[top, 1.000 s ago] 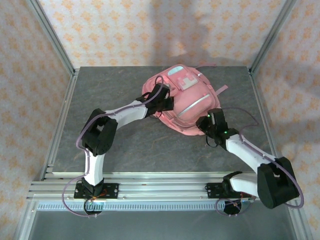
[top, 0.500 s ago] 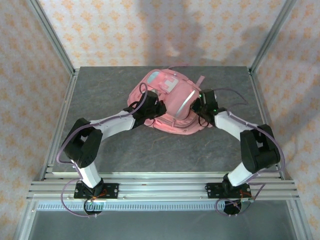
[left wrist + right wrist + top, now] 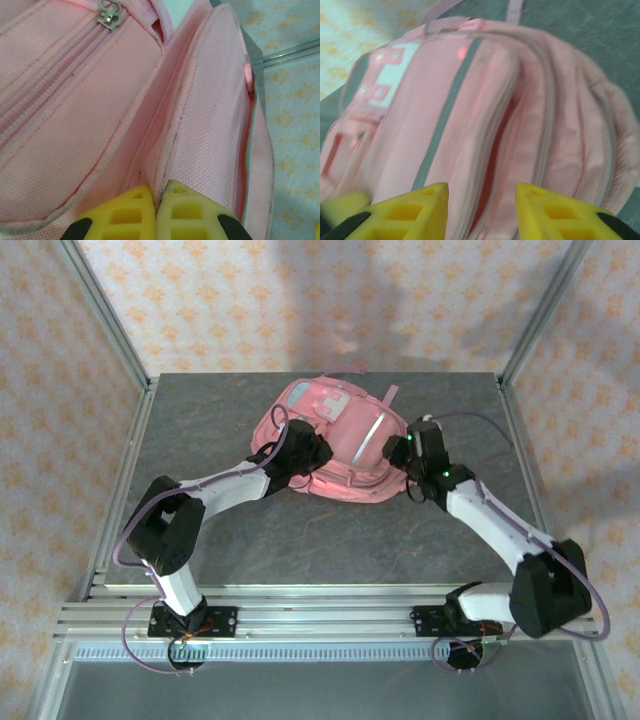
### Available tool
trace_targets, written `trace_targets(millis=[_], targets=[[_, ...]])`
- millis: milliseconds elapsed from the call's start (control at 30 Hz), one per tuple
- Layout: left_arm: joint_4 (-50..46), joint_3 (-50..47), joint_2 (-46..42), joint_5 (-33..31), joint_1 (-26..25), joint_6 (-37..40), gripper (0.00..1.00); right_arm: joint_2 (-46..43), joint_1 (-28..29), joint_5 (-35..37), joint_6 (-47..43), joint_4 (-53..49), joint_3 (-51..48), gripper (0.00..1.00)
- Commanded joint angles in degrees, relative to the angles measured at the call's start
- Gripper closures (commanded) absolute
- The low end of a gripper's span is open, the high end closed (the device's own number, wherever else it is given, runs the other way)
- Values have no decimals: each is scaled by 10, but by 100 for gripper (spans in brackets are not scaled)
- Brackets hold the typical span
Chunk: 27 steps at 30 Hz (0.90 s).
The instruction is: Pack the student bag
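The student bag, a pink backpack with a pale blue patch and grey zip trim, lies in the back middle of the table. My left gripper is at its left side. In the left wrist view this left gripper is shut, pinching a fold of the pink bag fabric below a zip pull. My right gripper is above the bag's right side. In the right wrist view the right gripper stands open, its yellow fingertips either side of a bulging zip seam of the bag.
The grey table is bounded by aluminium posts at the back corners and a rail along the near edge. A pink strap trails behind the bag. Bare tabletop lies left, right and in front of the bag.
The bag has been dragged left and turned, its patch now pointing back-left. The left arm shifted slightly with its grip kept. The right gripper moved to the bag's right side and widened.
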Motion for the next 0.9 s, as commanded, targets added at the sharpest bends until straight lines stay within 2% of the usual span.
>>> trace_targets(millis=[0,167,400,500,700,767,867], targets=[[75,2,-12,13,-4,-15,100,-24,64,3,-18,0,-32,60],[74,5,-11,19,-4,-15,100,30,129,15,-9,24,-18,58],[73,3,-16,22,-4,-14,100,143,156,47,12,-3,61,64],[76,1,-16,25,-4,-17,100,168,156,63,19,-14,82,71],[75,-8,-22,19,-2,-12,100,190,157,88,22,-40,92,95],[74,-12,-24,20,2,-10,100,186,157,99,19,-49,85,100],[72,-22,-29,22,9,-4,100,166,153,115,10,-62,68,100]])
